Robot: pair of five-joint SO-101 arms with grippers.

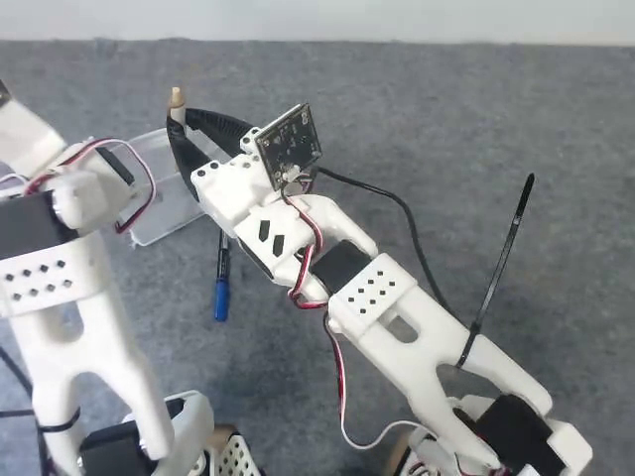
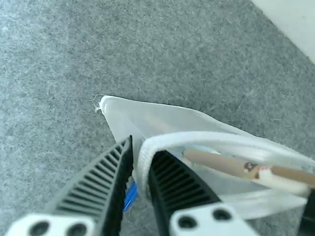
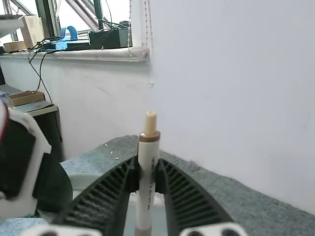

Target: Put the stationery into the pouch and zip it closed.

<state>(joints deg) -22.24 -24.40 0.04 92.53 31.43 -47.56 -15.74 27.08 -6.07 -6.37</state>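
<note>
A clear pouch with a white zip rim is held up over the grey carpet at the back left. My left gripper is shut on that rim and holds the mouth open. My right gripper is shut on a beige pen and holds it upright right over the pouch, top end upward. In the left wrist view the beige pen's lower end sits at the pouch's mouth. A blue pen lies on the carpet just in front of the pouch, partly under the right arm.
A long black zip tie sticks up at the right, beside the right arm's base. The left arm's white body stands close in front of the pouch. Grey carpet runs to a pale wall at the back.
</note>
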